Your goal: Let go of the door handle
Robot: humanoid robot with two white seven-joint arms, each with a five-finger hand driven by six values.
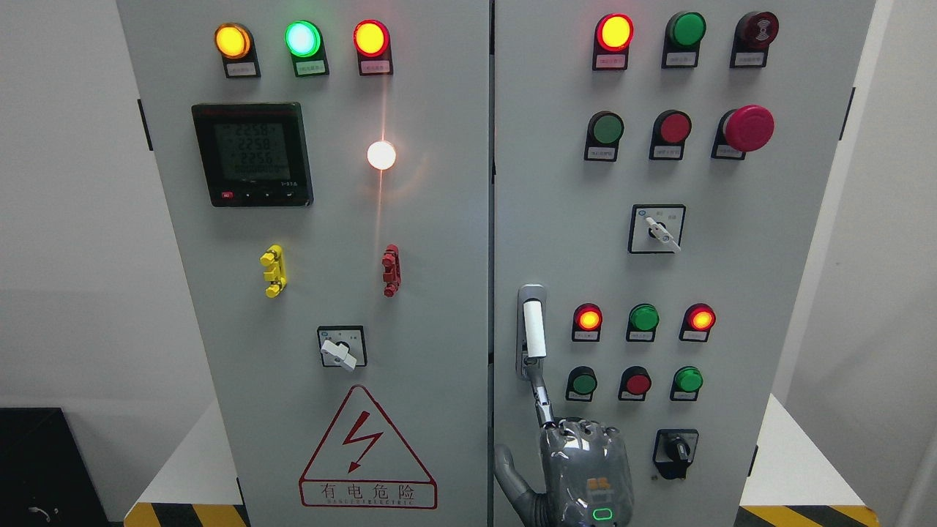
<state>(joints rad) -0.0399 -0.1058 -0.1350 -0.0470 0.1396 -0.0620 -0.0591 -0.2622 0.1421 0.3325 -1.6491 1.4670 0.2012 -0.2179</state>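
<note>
The door handle (pixel 534 331), an upright lever with a white sleeve set in a metal plate, sits just right of the centre seam, in the lower middle of the frame, at the left edge of the right cabinet door (pixel 732 278). It hangs straight down in its plate and the two doors lie flush at the seam, so the door looks closed. The right hand (pixel 578 468) comes up from the bottom edge just right of centre, directly beneath the handle. Its palm is well below the white sleeve, and nothing is wrapped around the lever. Only one finger (pixel 540 399) stretches upward, its tip at the foot of the handle plate; whether it touches the metal or hovers just off it cannot be told. The thumb (pixel 506 476) splays out to the lower left, clear of everything. That posture reads as pointing: the hand is otherwise closed and holds nothing. Judged from this, no release is under way, and the hand keeps one finger raised towards the handle. The left hand does not appear.
</note>
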